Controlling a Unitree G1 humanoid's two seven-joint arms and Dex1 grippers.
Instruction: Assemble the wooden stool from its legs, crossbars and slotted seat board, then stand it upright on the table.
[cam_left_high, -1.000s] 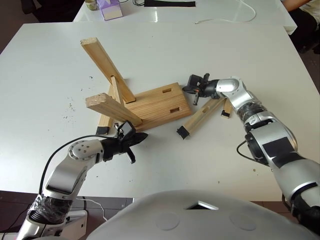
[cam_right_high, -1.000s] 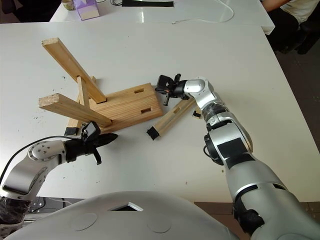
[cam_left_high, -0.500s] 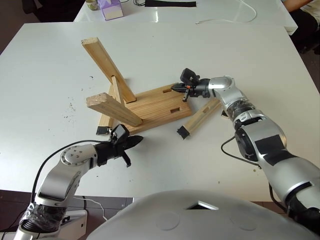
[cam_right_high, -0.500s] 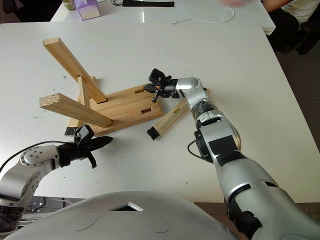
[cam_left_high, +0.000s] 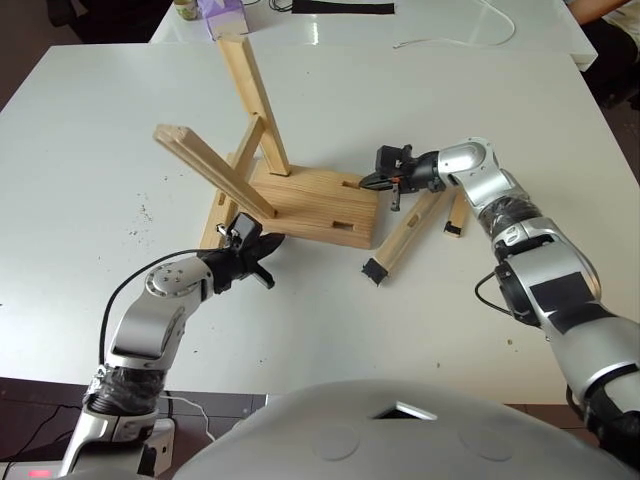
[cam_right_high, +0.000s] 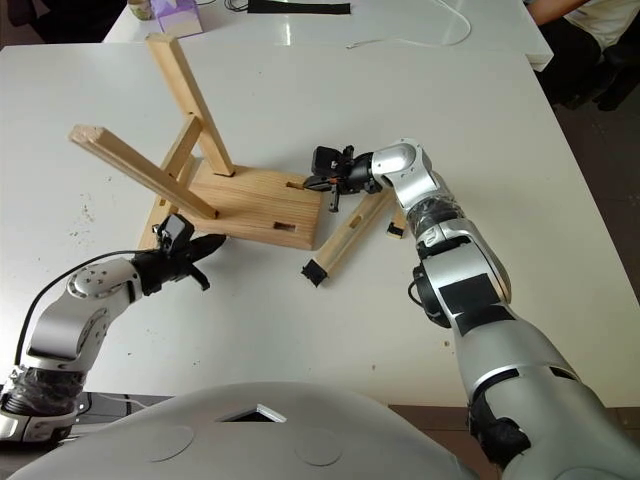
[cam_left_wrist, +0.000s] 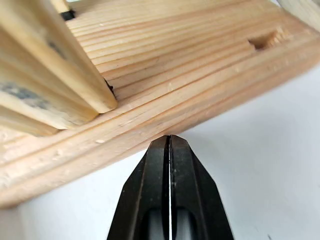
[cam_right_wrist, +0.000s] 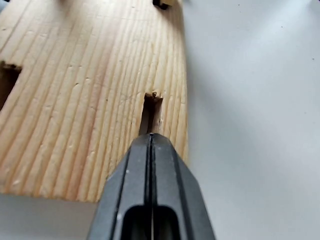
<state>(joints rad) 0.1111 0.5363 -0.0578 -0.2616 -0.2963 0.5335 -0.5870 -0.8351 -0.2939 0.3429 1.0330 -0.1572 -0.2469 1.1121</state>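
Slotted seat board rests mid-surface, two legs slanting up from it, crossbar between them. Loose leg lies just right of board. Left gripper: fingers together, tip at board's near edge. Right gripper: fingers together, tip at slot by board's right edge

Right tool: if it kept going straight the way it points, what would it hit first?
The seat board: the shut right tool points at an open slot near the board's edge, its tip seemingly at the slot's mouth. Whether it touches is unclear.
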